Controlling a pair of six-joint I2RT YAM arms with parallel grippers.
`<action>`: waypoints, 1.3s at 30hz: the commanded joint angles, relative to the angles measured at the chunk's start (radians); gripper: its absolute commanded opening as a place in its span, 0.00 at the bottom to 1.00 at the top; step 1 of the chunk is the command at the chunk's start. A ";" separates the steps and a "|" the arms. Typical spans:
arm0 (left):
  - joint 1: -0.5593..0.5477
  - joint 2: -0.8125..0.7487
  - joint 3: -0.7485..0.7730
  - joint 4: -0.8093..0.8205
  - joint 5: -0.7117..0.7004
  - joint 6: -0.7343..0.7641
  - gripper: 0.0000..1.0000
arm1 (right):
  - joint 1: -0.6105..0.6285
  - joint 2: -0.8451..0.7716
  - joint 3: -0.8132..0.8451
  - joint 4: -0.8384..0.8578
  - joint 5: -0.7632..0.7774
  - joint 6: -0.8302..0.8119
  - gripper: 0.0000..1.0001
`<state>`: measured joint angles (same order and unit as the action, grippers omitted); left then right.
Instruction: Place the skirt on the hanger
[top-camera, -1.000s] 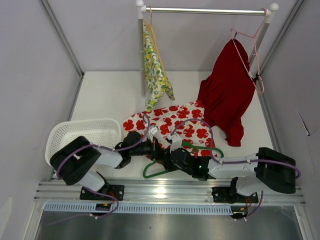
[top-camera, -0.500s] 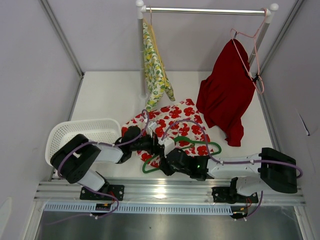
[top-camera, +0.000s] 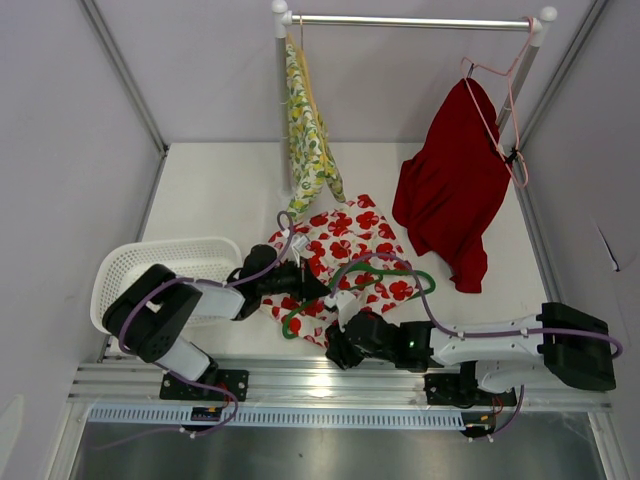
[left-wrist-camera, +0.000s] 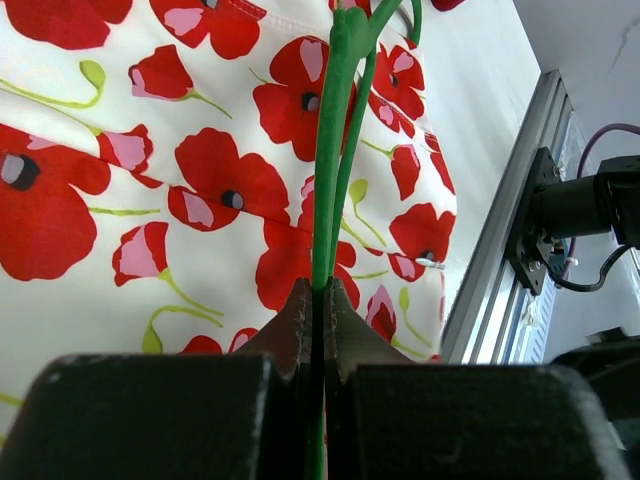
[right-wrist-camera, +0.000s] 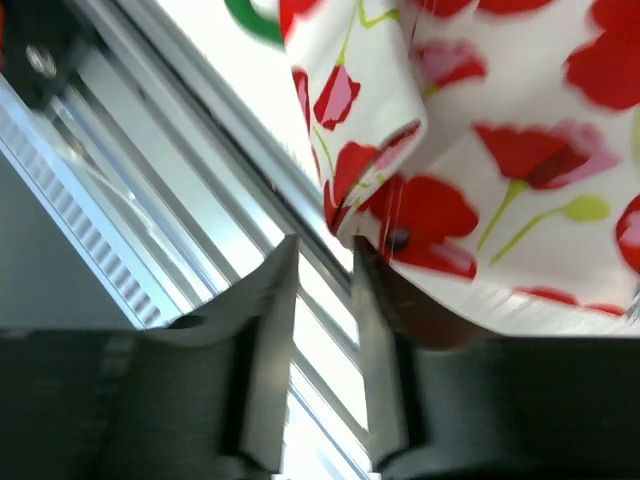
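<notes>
Left jaws clamped on hanger (left-wrist-camera: 328, 150), which lies across skirt (top-camera: 345, 235) bunched mid-desk (top-camera: 220, 200). Right jaws a crack apart at skirt's near hem, nothing pinched afaict.

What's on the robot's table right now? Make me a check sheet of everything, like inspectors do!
Surface: white table, bare parts look clean.
Job's things: poppy skirt crumpled on the table; green hanger lying on it.
Clutter: white basket at the left; yellow flowery garment and red garment hanging from the rail.
Grippers: left gripper shut on the green hanger; right gripper slightly open, skirt hem just past its tips.
Cables: purple cables along both arms, one looping over the skirt.
Surroundings: grey walls; metal rails at the near edge.
</notes>
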<state>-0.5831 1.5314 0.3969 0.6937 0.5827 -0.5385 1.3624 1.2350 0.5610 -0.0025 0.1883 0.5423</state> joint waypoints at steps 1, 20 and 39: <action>0.016 0.018 0.013 -0.022 -0.052 0.057 0.00 | 0.024 0.024 -0.019 0.062 -0.047 -0.018 0.44; 0.014 0.003 -0.009 0.026 -0.044 0.040 0.00 | -0.296 -0.120 -0.019 0.094 -0.212 0.045 0.70; 0.015 -0.008 0.048 -0.048 -0.087 0.044 0.00 | -0.112 0.087 0.066 0.201 -0.190 0.068 0.18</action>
<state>-0.5819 1.5375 0.4152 0.6979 0.5758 -0.5392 1.1995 1.3102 0.5648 0.1757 -0.0284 0.6323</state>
